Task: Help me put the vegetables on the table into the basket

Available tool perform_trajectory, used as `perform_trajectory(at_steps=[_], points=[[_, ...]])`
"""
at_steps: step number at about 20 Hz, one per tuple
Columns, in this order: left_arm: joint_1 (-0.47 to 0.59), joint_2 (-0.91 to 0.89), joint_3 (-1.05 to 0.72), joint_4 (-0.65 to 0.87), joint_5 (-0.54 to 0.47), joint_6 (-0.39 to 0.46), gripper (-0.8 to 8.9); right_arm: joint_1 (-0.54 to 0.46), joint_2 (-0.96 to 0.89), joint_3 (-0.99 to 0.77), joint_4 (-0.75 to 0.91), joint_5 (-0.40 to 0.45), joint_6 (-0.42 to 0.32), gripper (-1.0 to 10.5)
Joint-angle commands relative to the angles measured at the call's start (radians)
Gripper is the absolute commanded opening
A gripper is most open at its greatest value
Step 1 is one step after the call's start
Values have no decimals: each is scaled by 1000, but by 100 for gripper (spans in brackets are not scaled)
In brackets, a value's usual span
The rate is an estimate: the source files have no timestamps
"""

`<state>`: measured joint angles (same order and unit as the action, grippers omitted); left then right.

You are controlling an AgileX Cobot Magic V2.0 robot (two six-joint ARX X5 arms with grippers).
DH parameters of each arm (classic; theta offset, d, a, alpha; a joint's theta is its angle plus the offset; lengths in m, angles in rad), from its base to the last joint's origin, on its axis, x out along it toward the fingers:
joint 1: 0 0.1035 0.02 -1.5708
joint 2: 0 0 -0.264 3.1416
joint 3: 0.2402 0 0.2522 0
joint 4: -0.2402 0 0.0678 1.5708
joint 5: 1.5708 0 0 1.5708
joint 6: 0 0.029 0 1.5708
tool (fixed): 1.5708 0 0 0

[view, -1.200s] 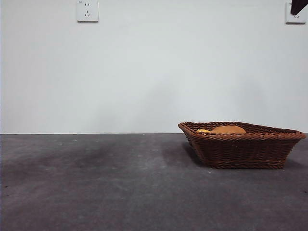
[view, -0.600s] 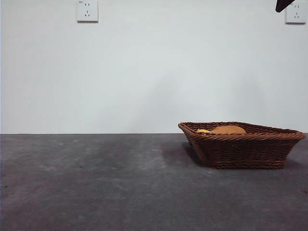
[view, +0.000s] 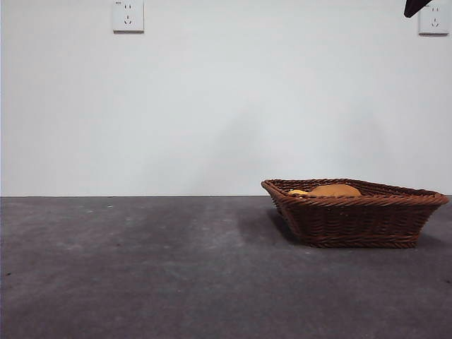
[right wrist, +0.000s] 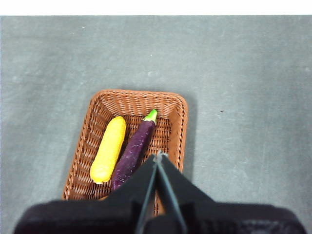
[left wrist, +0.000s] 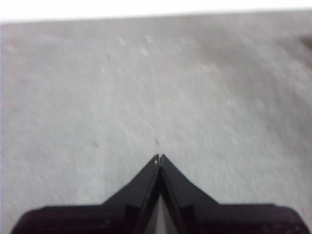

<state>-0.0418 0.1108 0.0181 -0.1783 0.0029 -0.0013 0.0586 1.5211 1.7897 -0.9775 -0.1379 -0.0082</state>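
The brown woven basket (view: 357, 212) stands on the dark grey table (view: 141, 268) at the right; it also shows in the right wrist view (right wrist: 175, 131). Inside it lie the yellow corn cob (right wrist: 108, 149) and the dark purple eggplant (right wrist: 134, 148) side by side. A tan-brown potato (view: 335, 191) and a bit of corn (view: 297, 192) peek over the rim in the front view; the right wrist view hides the potato behind the jaws. My right gripper (right wrist: 159, 155) is shut and empty, high above the basket. My left gripper (left wrist: 159, 157) is shut and empty over bare table.
A white wall stands behind the table with two sockets, one at the upper left (view: 128, 15) and one at the upper right (view: 433, 20). A black arm tip (view: 414, 7) shows at the top right corner.
The black arm tip at the top right corner has shifted slightly left and up. The basket and its contents have not moved.
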Motion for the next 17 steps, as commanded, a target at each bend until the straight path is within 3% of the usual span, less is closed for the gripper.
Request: perform_trajectory(at_steps=[1,17], points=[[4,-38,-11,3,-4,-2,-4,-1,6,-5,7,1,2,0],[4,-92,-11,11,4,-23,-3,-1,6,-5,10,1,2,0]])
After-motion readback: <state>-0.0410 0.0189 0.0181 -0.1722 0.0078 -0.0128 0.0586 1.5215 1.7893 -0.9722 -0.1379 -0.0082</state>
